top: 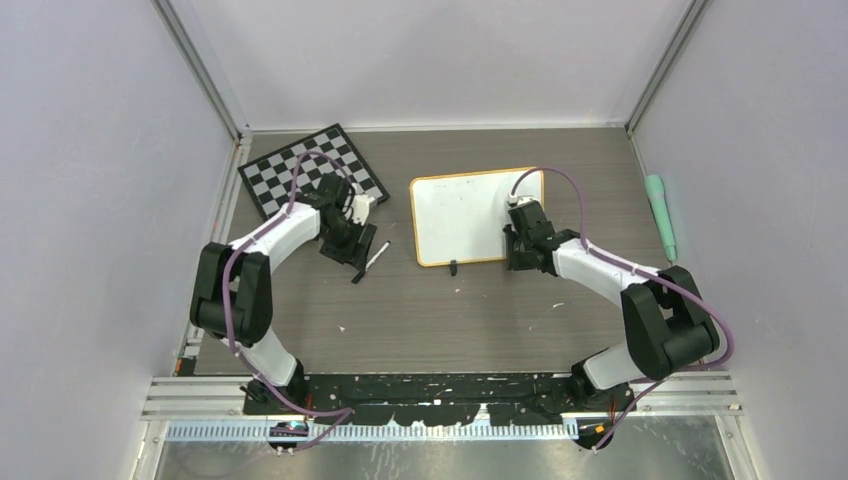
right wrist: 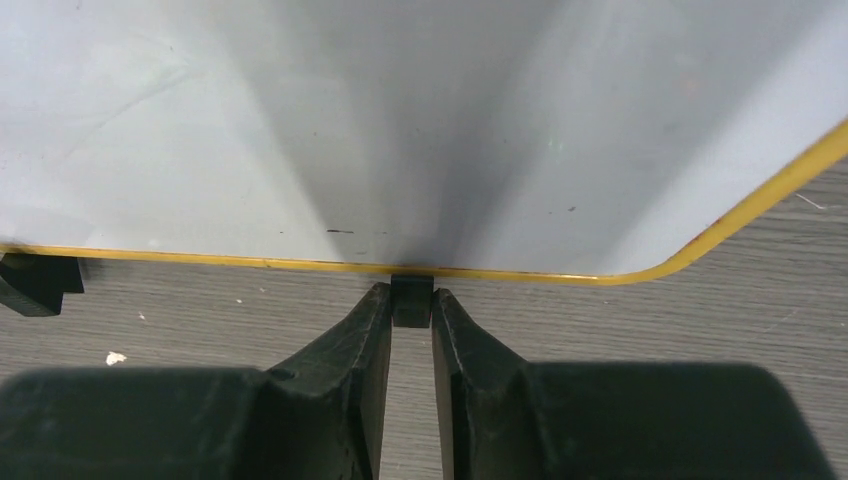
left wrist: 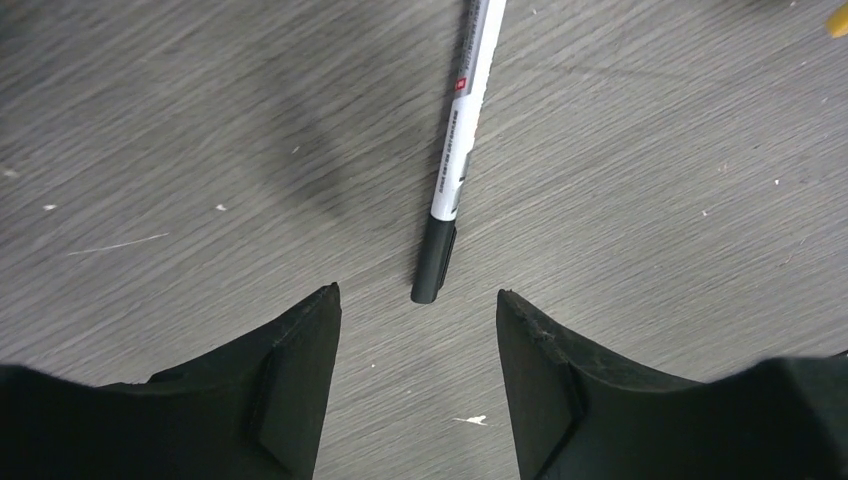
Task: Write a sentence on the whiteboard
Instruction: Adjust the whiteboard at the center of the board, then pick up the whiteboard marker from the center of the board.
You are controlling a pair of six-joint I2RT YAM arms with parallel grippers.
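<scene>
The whiteboard [top: 465,215] lies flat at the table's middle, white with a thin orange-tan rim, and no words show on it. My right gripper [top: 514,260] is at its near right edge, shut on one of its black foot clips [right wrist: 411,300]. The board's blank surface [right wrist: 400,120] fills the upper half of the right wrist view, with the other clip [right wrist: 35,282] at the left. A white marker with a black cap [left wrist: 455,150] lies on the table left of the board [top: 377,256]. My left gripper [left wrist: 418,292] is open, its fingertips on either side of the cap end without touching it.
A black-and-white chessboard [top: 313,170] lies at the back left, just behind my left arm. A teal stick-shaped object [top: 660,215] lies along the right wall. Small white specks [left wrist: 470,420] dot the grey wood-grain table [top: 450,320].
</scene>
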